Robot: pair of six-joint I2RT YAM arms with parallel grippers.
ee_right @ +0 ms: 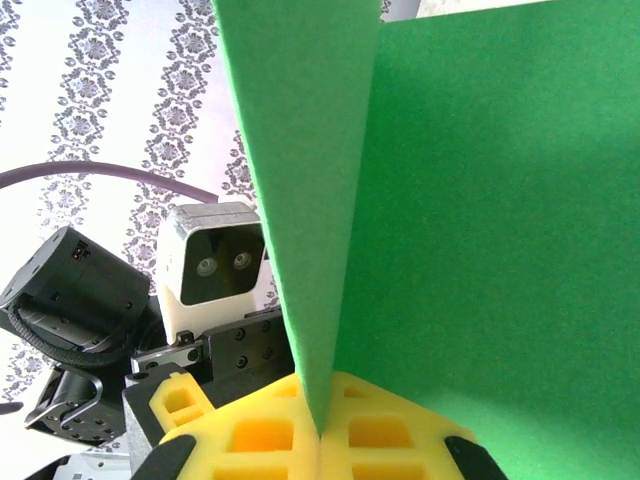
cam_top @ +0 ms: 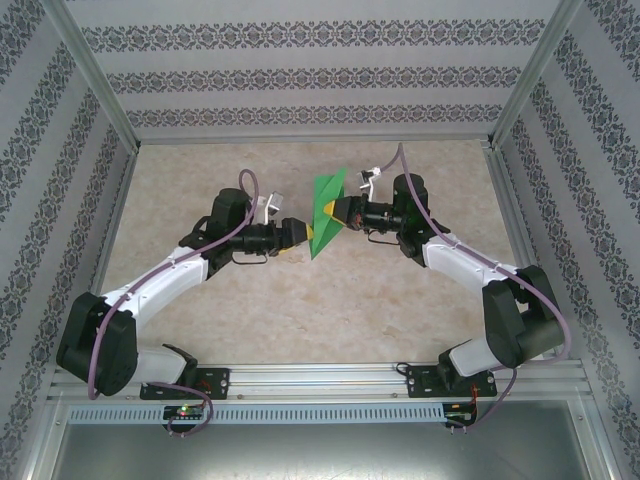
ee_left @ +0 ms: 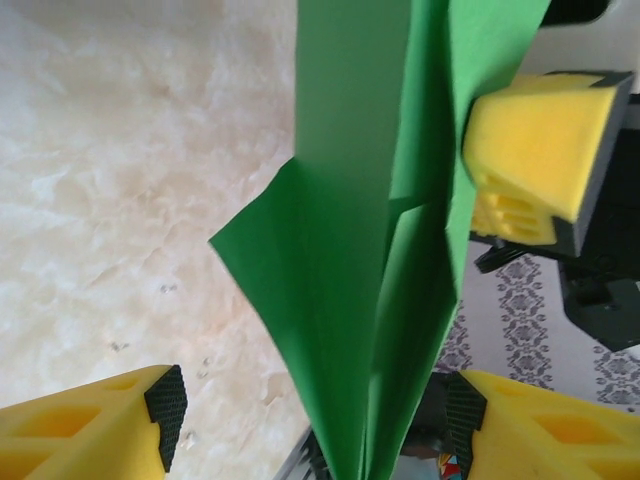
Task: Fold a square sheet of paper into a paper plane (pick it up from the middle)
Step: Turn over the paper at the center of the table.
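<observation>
Your right gripper (cam_top: 341,212) is clamped on the green paper (cam_top: 325,214), and the right wrist view makes the reason plain: its 2 yellow fingers (ee_right: 250,435) are pressed together with the crease of the paper pinched in the seam between them, so the layers cannot spring open. That grip alone carries the paper, which hangs in the air above the table (cam_top: 200,170), midway between the 2 arms and standing roughly on edge, with a point towards the back wall. It already has long lengthwise folds and a flap peeling out on 1 side, so judge it as partway to a dart, not finished. Your left gripper (ee_left: 315,420) stands with its jaws apart, 1 black-padded fingertip (ee_left: 167,405) well clear on 1 side and the other close beside the paper's edge. The narrow lower end of the paper runs between them. That placement looks like a setup for taking a new hold lower down. Close only once the folded layers sit squarely between the pads.
</observation>
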